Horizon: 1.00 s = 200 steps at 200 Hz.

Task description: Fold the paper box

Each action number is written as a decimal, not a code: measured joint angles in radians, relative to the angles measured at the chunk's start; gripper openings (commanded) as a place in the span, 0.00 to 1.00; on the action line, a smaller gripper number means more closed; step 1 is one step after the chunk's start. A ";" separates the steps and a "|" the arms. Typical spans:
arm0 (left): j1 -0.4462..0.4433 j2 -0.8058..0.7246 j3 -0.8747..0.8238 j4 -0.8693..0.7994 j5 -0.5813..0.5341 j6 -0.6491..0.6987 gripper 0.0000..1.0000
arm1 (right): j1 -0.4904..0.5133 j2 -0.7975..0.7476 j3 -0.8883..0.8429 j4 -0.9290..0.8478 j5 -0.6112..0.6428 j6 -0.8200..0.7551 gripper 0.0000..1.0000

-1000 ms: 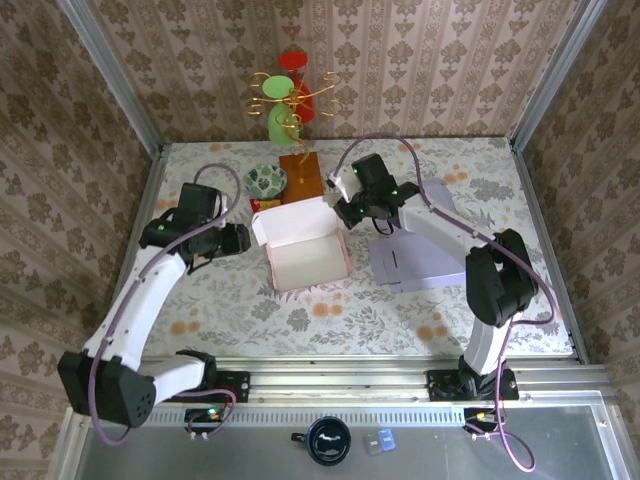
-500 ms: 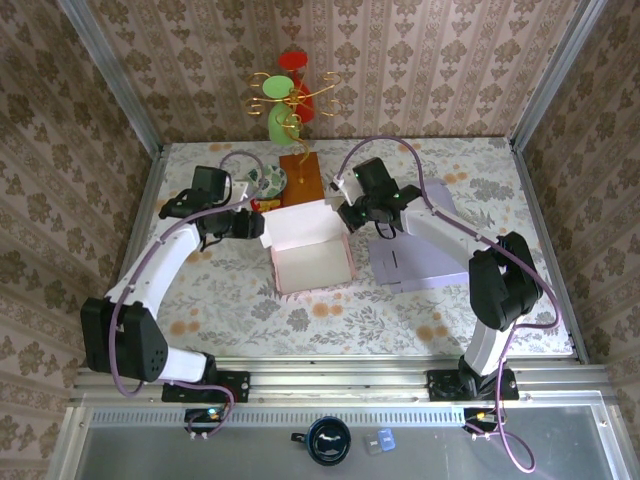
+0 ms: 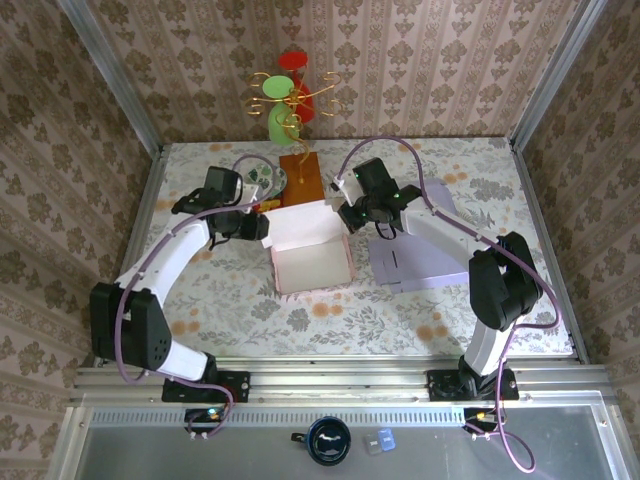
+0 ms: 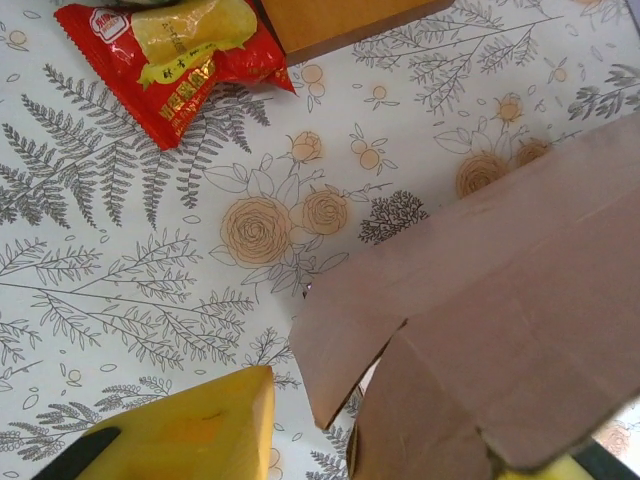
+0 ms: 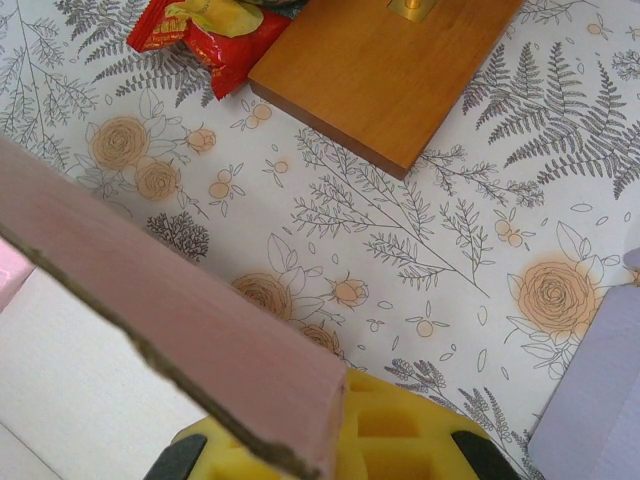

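Observation:
The pink paper box (image 3: 310,255) lies open-topped in the middle of the table, its back wall standing up. My left gripper (image 3: 258,228) is at the box's back left corner. In the left wrist view its jaws (image 4: 400,440) straddle the box's corner flaps (image 4: 480,330). One yellow finger (image 4: 190,430) stands apart from the flap's edge, so the gripper is open. My right gripper (image 3: 345,215) is at the back right corner, shut on the box's back wall (image 5: 180,330), with its yellow pad (image 5: 420,440) pressed against the card.
A wooden base (image 3: 300,175) carrying a green and red ornament (image 3: 288,100) stands behind the box. A patterned bowl (image 3: 262,178) and a red snack packet (image 4: 170,55) lie beside it. A flat lavender sheet (image 3: 415,255) lies right of the box.
My left arm has swung in from the left to the box's back left corner, and its jaws have narrowed. The box has shifted slightly right. The right gripper has kept its hold.

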 measured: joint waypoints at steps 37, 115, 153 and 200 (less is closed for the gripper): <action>-0.007 0.025 0.018 0.003 -0.020 0.007 0.16 | 0.000 0.000 0.000 0.000 0.000 0.000 0.00; -0.029 0.026 0.019 0.003 -0.067 -0.021 0.00 | 0.029 0.000 0.001 -0.006 0.026 0.039 0.00; -0.043 0.027 0.035 0.004 -0.114 -0.098 0.00 | 0.060 0.000 0.027 -0.031 0.104 0.152 0.00; -0.066 0.027 0.050 0.069 -0.129 -0.211 0.00 | 0.099 0.017 0.101 -0.067 0.297 0.387 0.00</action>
